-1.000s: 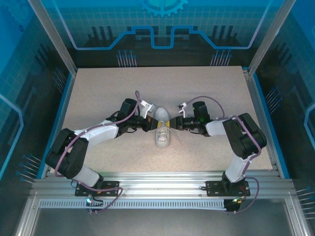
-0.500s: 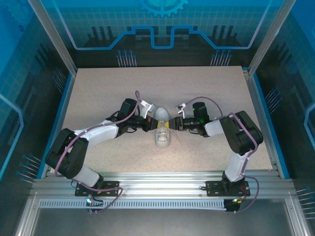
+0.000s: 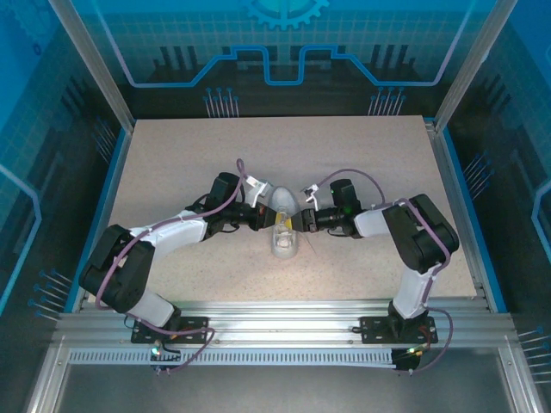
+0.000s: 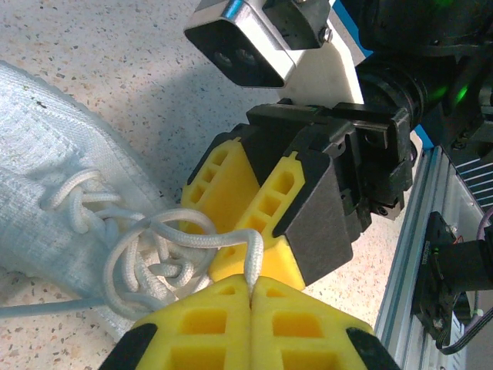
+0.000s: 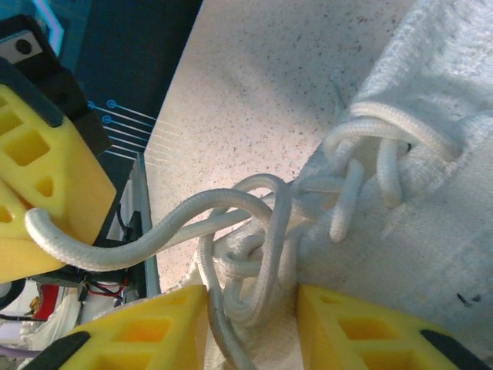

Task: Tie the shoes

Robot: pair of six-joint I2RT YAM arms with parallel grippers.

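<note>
Jaws of the left gripper (image 4: 250,287) pinch a white lace (image 4: 248,258); the right gripper (image 5: 253,327) stands partly parted around loose loops. White sneaker (image 3: 284,244) sits mid-table between them. Judging by the slack tangle, the bow is not yet formed or tightened.

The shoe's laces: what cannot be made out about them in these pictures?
- Top external: laces too small to trace; the left gripper and right gripper cover the middle of the shoe.
- Left wrist: the left edge cuts off much of the shoe.
- Right wrist: the bottom edge cuts the laces; whether the right gripper pinches them is unclear.
</note>
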